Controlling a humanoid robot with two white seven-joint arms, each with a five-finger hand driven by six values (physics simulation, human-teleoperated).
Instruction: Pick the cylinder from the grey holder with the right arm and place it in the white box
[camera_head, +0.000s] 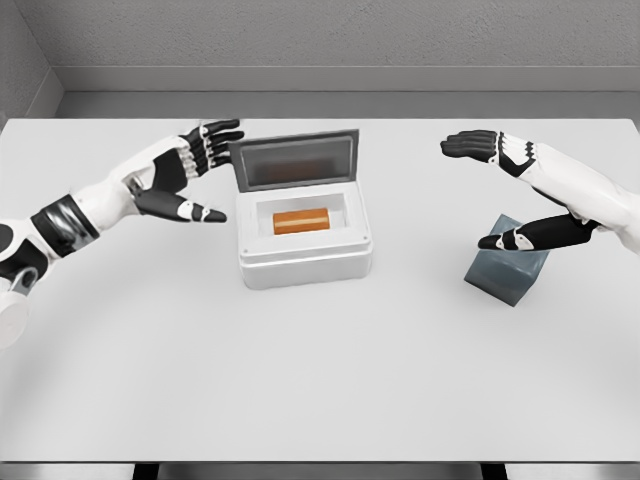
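A bare simulated test room, not a lived-in place. A plain white desk (320, 400) fills the floor space, set against flat grey walls (350, 35) with a darker skirting strip (350, 104) along their base. Surfaces are uniform and unmarked, lighting even; only a white box (303, 250) and a grey holder (508, 262) stand on the desk.

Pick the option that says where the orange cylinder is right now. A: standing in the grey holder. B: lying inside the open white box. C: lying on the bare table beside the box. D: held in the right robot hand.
B: the orange cylinder lies on its side inside the open white box, while the right robot hand is spread and empty above the grey holder.
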